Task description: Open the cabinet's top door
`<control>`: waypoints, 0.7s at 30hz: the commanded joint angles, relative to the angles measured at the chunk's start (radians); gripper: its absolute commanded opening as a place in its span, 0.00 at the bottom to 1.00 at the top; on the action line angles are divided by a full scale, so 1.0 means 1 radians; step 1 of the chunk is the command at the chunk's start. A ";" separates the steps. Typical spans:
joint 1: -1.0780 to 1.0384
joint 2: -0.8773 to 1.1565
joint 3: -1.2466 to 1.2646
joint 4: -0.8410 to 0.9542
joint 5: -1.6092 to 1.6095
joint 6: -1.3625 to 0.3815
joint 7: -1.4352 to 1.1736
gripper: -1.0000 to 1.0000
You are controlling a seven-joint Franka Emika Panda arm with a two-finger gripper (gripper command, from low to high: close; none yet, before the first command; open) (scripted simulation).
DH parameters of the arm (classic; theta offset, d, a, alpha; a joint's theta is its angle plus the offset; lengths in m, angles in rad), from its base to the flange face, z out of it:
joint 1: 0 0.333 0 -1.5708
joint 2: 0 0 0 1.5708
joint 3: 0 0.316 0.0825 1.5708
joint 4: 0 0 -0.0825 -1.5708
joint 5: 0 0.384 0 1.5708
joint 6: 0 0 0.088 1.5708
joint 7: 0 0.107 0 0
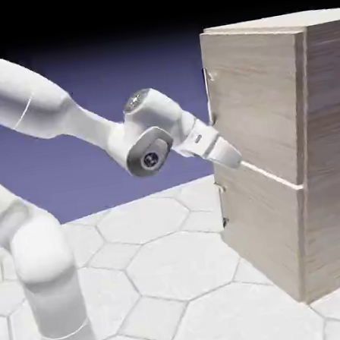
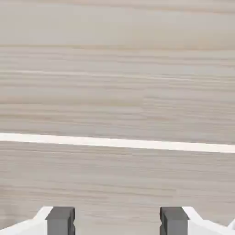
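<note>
The cabinet (image 1: 335, 179) of light wood grain stands at the exterior view's right. Its top door (image 1: 259, 106) is the upper panel, with a small dark handle (image 1: 210, 76) high on its left edge. My gripper (image 1: 233, 160) is at the door's lower left corner, by the pale seam (image 2: 114, 142) between the two panels and well below the handle. In the hand view, wood grain fills the picture. The two grey fingertips (image 2: 60, 221) stand apart at the bottom edge, open, with nothing between them. The handle is out of the hand view.
The lower panel (image 1: 262, 228) sits under the top door, with small dark fittings (image 1: 220, 188) on its left edge. The floor (image 1: 182, 279) of pale hexagonal tiles spreads in front of the cabinet. The arm's base column (image 1: 50, 298) rises at the lower left.
</note>
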 commanded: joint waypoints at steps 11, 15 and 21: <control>-0.161 -0.115 0.212 0.078 0.479 -0.005 -0.282 0.50; -0.220 -0.157 0.290 0.107 0.653 -0.007 -0.385 0.50; -0.308 -0.220 0.405 0.150 0.914 -0.010 -0.539 0.50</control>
